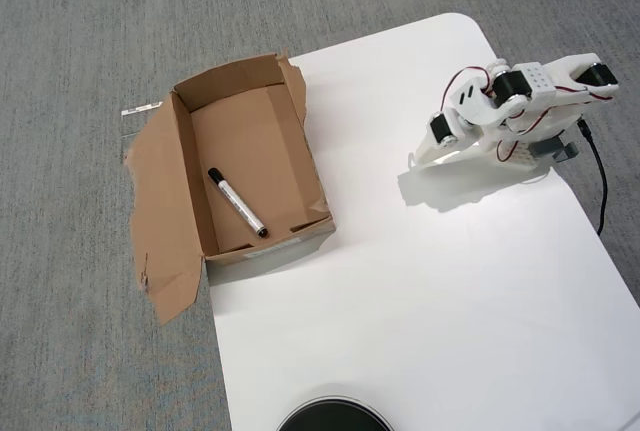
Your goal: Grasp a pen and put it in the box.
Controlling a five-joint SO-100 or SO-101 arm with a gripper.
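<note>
In the overhead view the pen (237, 203), white-barrelled with a black cap, lies diagonally on the floor of the brown cardboard box (262, 136), toward its near left wall. The box sits at the left edge of the white table, with a torn flap spread out to its left. My gripper (416, 159) is far to the right of the box, folded low over the table. Its fingers form one closed white wedge with nothing between them.
The white table (420, 291) stands on grey carpet (80, 31). A black round object (333, 417) shows at the bottom edge. A black cable (600, 181) runs down from the arm's base on the right. A strip of tape (141, 109) lies on the carpet beside the box.
</note>
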